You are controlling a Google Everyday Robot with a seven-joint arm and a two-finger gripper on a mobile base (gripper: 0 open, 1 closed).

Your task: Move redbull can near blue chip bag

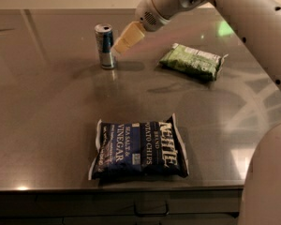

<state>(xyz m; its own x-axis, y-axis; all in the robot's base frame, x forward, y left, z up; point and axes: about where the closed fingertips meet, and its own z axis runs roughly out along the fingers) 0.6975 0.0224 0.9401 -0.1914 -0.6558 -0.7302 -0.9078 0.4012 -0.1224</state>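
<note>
The redbull can [105,46] stands upright at the back left of the steel table [47,107]. The blue chip bag [139,148] lies flat near the table's front edge, its white lettering sideways. My gripper [123,42] reaches in from the upper right on a white arm; its cream-coloured tip sits just right of the can's upper part, very close to it. I cannot tell whether it touches the can.
A smaller green chip bag [192,61] lies at the back right of the table. My white arm [243,18] crosses the upper right, and part of my body [267,182] fills the lower right corner. Drawer fronts show below the table's front edge.
</note>
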